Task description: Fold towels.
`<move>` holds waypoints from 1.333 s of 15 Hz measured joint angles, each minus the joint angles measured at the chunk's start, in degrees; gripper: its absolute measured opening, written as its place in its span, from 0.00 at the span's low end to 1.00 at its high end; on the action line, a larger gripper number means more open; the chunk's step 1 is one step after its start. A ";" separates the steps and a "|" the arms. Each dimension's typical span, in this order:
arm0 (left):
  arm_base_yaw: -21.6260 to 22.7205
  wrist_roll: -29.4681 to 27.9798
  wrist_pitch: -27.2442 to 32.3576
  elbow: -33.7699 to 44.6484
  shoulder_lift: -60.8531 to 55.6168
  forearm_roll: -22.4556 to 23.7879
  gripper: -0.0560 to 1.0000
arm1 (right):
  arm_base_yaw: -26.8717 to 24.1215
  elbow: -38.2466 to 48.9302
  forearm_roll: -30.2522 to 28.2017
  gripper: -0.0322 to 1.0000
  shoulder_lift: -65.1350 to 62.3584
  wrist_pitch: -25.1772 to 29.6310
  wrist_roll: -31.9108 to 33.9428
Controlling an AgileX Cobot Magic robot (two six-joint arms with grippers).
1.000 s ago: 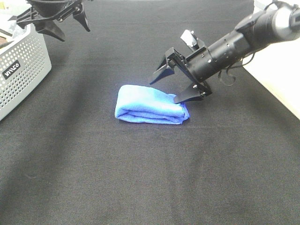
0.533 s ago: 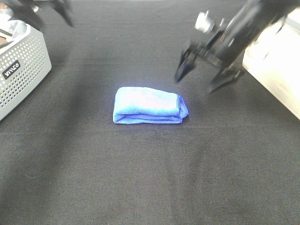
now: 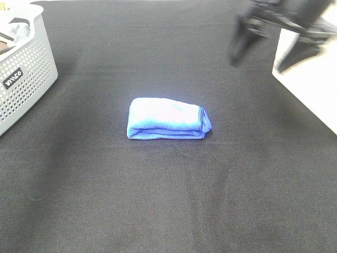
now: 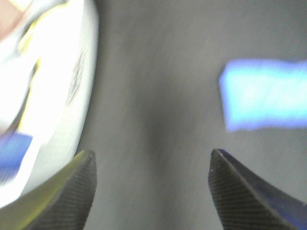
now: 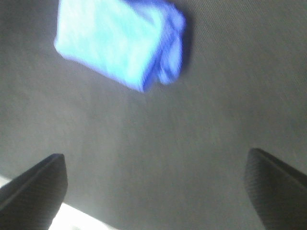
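A bright blue towel (image 3: 167,119) lies folded into a thick, compact bundle in the middle of the black table; it also shows in the left wrist view (image 4: 265,94) and the right wrist view (image 5: 120,42). My right gripper (image 3: 269,48) hangs blurred at the upper right, well above and away from the towel, open with nothing between its fingers (image 5: 34,188). My left gripper is out of the high view; its wrist view shows both fingertips (image 4: 72,189) spread apart over bare cloth, the gripper (image 4: 151,187) empty.
A grey perforated basket (image 3: 25,74) holding cloth stands at the left edge, its white rim (image 4: 62,96) near my left gripper. The black tablecloth (image 3: 168,195) ends at a pale surface (image 3: 316,89) on the right.
My right gripper left the towel's right end and rose up and to the right. My left gripper withdrew out of the top left of the high view. The towel stays put.
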 joint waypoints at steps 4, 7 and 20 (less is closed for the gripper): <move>0.00 0.40 0.34 23.78 -22.98 1.03 0.66 | 0.06 18.45 -3.72 0.94 -16.04 -4.53 0.92; 0.00 0.40 0.57 41.02 -43.89 1.03 0.66 | 0.06 34.09 -6.30 0.94 -30.83 -6.13 0.97; 0.00 13.18 -0.11 59.24 -79.93 -5.44 0.66 | 0.06 57.12 -11.23 0.94 -82.74 -6.53 0.34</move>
